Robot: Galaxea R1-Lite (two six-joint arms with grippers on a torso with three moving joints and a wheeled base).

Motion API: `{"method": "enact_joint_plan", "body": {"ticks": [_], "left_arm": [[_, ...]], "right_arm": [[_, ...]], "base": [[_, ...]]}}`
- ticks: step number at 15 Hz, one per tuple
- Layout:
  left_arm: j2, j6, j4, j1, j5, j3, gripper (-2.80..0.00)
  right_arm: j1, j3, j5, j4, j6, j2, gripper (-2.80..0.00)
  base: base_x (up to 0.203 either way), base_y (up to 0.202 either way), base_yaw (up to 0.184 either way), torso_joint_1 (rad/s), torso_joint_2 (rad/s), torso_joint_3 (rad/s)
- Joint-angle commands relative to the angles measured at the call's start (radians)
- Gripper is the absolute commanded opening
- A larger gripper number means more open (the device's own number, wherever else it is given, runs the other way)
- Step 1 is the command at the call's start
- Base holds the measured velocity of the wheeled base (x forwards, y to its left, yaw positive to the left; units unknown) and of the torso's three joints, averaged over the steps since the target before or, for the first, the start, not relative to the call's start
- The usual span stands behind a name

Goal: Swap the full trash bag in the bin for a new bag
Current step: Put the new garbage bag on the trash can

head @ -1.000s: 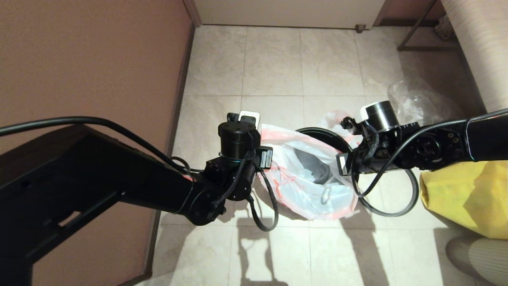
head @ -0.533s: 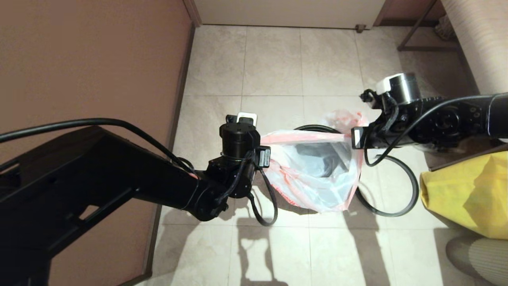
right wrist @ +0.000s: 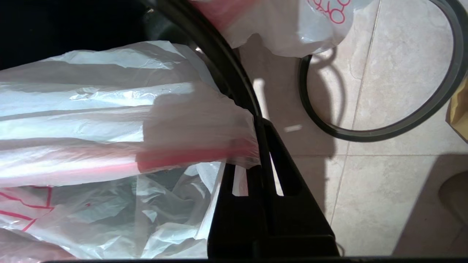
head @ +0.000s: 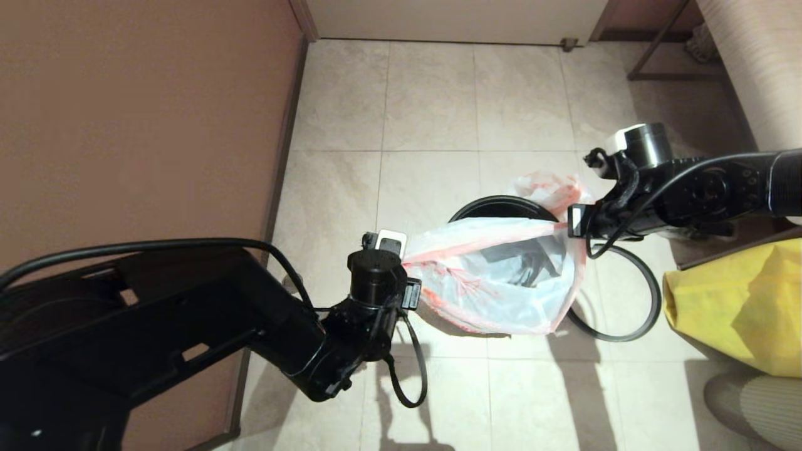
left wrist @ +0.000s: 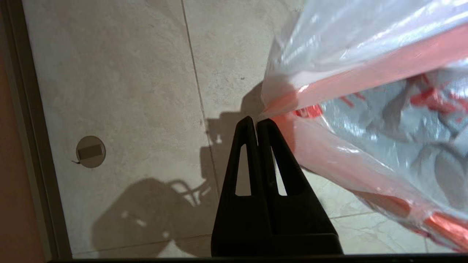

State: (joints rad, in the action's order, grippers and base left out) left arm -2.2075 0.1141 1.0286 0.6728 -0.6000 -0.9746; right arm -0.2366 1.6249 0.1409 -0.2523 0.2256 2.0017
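Observation:
The new bag (head: 495, 282) hangs stretched between my two grippers, just in front of the bin (head: 495, 205). It is translucent white with an orange-red rim band, and grey shapes show through it (left wrist: 365, 91). My left gripper (head: 404, 254) is shut on the bag's left rim corner (left wrist: 257, 122). On the opposite rim, at the right, my right gripper (head: 573, 219) is shut on the plastic (right wrist: 261, 122). The black bin's rim (right wrist: 215, 51) lies just behind the bag (right wrist: 109, 128). The full trash bag (head: 548, 188) lies on the floor beside the bin (right wrist: 292, 25).
The loose grey ring (head: 651, 307) lies on the tiles right of the bin (right wrist: 402, 128). A yellow bag (head: 739, 313) sits at the right edge. A brown wall (head: 125, 125) runs along the left. A round floor socket (left wrist: 90, 151) is set in the tiles.
The right gripper moved away to the right and the left gripper drew back toward me. The bag's mouth is now pulled wide and taut between them.

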Motion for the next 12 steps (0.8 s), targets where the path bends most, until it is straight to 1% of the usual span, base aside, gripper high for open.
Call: {"method": "enact_joint_plan", "body": {"ticks": [1, 3, 6, 8, 10, 12], "left_arm": [[-0.045, 0.016, 0.044, 0.006, -0.003, 0.042, -2.8], [-0.1, 0.032, 0.048, 0.002, -0.003, 0.04, -2.8], [-0.218, 0.038, 0.05, -0.036, -0.004, -0.052, -2.8], [-0.254, 0.038, 0.051, -0.059, -0.013, -0.104, -2.8], [-0.224, 0.038, 0.051, -0.056, -0.013, -0.085, -2.8], [-0.12, 0.038, 0.043, -0.052, 0.001, -0.044, -2.8]], "right_arm": [[0.007, -0.002, -0.001, 0.0, 0.001, 0.003, -2.8], [0.014, 0.014, -0.003, 0.003, 0.0, 0.02, -2.8], [0.016, 0.027, -0.004, 0.058, 0.001, 0.039, -2.8], [0.013, 0.035, -0.006, 0.06, 0.001, 0.042, -2.8], [-0.008, 0.03, -0.013, 0.051, 0.003, 0.022, -2.8], [-0.042, 0.024, -0.012, 0.027, 0.003, -0.002, -2.8]], "base": [[0.0, 0.0, 0.0, 0.0, 0.0, 0.0], [0.0, 0.0, 0.0, 0.0, 0.0, 0.0], [0.0, 0.0, 0.0, 0.0, 0.0, 0.0], [0.0, 0.0, 0.0, 0.0, 0.0, 0.0], [0.0, 0.0, 0.0, 0.0, 0.0, 0.0], [0.0, 0.0, 0.0, 0.0, 0.0, 0.0]]}}
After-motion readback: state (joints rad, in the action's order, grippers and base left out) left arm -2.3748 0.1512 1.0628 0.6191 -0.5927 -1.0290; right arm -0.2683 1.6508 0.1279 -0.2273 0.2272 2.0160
